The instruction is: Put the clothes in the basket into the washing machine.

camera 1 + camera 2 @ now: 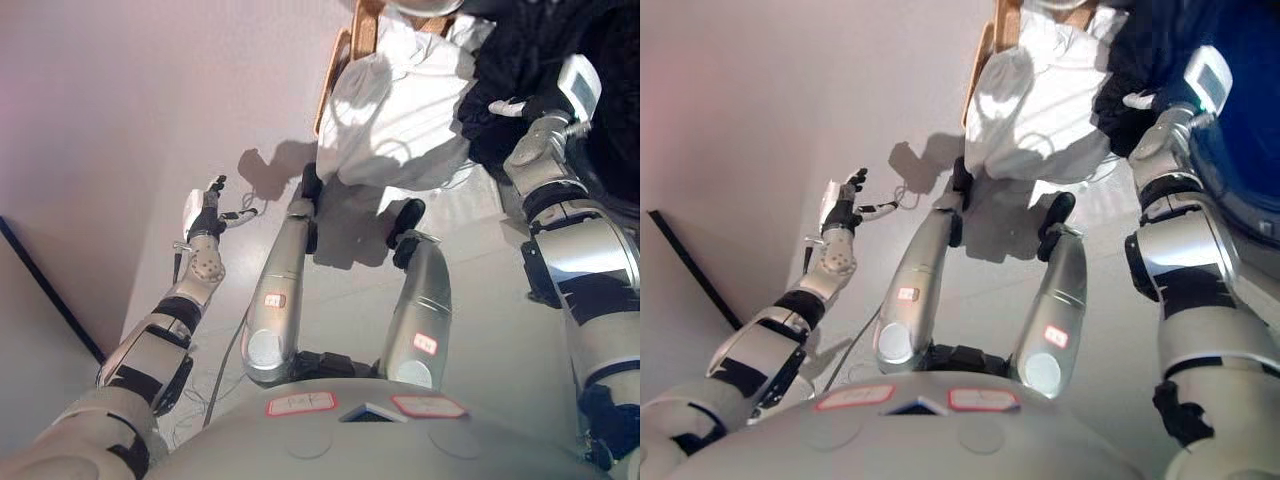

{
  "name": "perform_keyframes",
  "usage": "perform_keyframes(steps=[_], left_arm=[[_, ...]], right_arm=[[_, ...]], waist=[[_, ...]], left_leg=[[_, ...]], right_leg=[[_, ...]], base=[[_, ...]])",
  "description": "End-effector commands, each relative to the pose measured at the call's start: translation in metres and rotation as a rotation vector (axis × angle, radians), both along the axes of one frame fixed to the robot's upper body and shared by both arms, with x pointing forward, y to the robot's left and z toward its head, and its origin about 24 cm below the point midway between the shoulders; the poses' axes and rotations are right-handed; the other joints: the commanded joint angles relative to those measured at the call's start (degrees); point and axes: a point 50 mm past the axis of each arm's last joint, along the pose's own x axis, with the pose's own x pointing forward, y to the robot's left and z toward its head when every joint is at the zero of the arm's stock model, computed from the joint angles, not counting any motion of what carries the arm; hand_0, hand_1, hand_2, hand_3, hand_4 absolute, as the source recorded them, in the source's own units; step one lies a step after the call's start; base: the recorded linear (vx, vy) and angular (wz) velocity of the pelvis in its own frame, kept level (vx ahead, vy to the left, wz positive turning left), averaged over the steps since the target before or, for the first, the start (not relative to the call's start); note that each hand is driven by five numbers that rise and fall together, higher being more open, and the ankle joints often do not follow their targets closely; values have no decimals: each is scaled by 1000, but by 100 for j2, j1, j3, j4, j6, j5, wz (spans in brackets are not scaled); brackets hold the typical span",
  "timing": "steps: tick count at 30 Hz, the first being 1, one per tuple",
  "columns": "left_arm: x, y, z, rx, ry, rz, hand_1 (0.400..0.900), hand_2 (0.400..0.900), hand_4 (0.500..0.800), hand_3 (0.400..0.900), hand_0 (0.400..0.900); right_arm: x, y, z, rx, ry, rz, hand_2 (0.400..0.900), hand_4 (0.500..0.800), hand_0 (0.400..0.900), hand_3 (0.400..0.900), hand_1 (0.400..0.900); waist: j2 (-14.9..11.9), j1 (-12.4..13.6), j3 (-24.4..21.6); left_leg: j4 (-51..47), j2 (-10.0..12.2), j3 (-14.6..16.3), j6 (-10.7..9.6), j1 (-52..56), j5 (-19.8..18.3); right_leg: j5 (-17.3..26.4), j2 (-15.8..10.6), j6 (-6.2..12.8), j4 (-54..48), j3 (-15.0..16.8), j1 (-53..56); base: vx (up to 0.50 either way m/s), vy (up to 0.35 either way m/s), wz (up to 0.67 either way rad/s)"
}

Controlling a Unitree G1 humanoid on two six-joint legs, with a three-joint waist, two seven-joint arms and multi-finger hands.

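A tan woven basket [334, 70] stands on the floor ahead. A white garment [400, 100] spills over its front edge. A dark garment [530, 50] lies bunched at the top right. My right hand [503, 107] reaches into this dark garment, fingers curled on the cloth, only white tips showing. It also shows in the right eye view [1140, 100]. My left hand [212, 198] hangs at the left above the bare floor, fingers relaxed and empty. A dark blue rounded shape [1245, 130] at the right edge may be the washing machine; I cannot tell.
A pale wall [100, 120] runs along the left, meeting the floor at a dark strip [50, 290]. The light floor [480, 300] stretches between me and the basket.
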Motion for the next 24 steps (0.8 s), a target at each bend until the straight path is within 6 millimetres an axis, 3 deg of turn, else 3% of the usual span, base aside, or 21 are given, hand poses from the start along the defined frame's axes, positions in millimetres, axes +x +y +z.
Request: perform_keyframes(steps=[1,2,3,4,7,11,18,20,21,23,24], left_arm=[[-31,31,-18,22,121,177,900,900,800,900,900],[-11,25,-10,33,109,194,900,900,800,900,900],[-11,25,-10,36,109,193,900,900,800,900,900],[-10,22,-11,10,112,192,900,900,800,900,900],[-13,15,-17,-5,146,209,900,900,800,900,900],[-34,11,-33,-24,229,232,900,900,800,900,900],[-37,9,-36,-77,230,284,900,900,800,900,900],[-32,8,-33,-102,204,289,900,900,800,900,900],[-31,7,-32,-104,202,289,900,900,800,900,900],[-25,7,-28,-125,166,279,900,900,800,900,900],[-24,6,-28,-127,165,278,900,900,800,900,900]], right_arm=[[-13,-47,36,285,-368,-287,400,500,400,400,400],[-11,-28,15,503,-461,-297,400,500,400,400,400],[-12,-27,13,507,-461,-300,400,500,400,400,400],[-18,-22,-6,672,-511,-381,400,500,400,400,400],[-14,-5,-13,777,-563,-394,400,500,400,400,400],[-17,5,-26,905,-610,-436,400,500,400,400,400],[-4,10,-5,1074,-776,-449,400,500,400,400,400],[4,1,20,1088,-845,-438,400,500,400,400,400],[4,0,21,1088,-847,-436,400,500,400,400,400],[13,-8,61,1072,-961,-370,400,500,400,400,400],[13,-8,62,1071,-962,-369,400,500,400,400,400]], waist=[[328,-76,-178],[331,-378,-309],[315,-360,-251],[339,-448,-305],[391,-588,-444],[521,-739,-629],[921,-732,-792],[1125,-670,-809],[1133,-661,-820],[1374,-586,-679],[1379,-577,-699]], left_leg=[[-995,60,13,-231,294,383],[-1204,92,145,-252,596,379],[-1257,92,161,-252,701,393],[-1369,91,230,-258,897,377],[-1645,117,377,-271,1415,392],[-1958,111,599,-252,1964,378],[-2296,103,884,-246,2294,403],[-2359,99,913,-266,2214,438],[-2357,103,915,-267,2190,441],[-2256,104,884,-278,1953,519],[-2248,104,883,-279,1920,519]], right_leg=[[466,250,17,-989,-105,484],[555,287,67,-1281,-29,727],[571,293,71,-1332,-21,823],[614,322,97,-1497,30,992],[712,353,148,-1860,139,1477],[883,417,199,-2236,356,1879],[1039,456,246,-2498,664,1912],[1000,413,255,-2434,699,1749],[1004,416,254,-2427,702,1721],[938,388,243,-2202,691,1371],[926,387,241,-2170,694,1327]], base=[[116,109,-41],[89,80,-33],[146,130,-50],[107,84,-31],[139,96,-36],[106,95,-48],[19,48,-33],[-47,31,-7],[-67,1,8],[-85,-19,11],[-74,-12,11]])
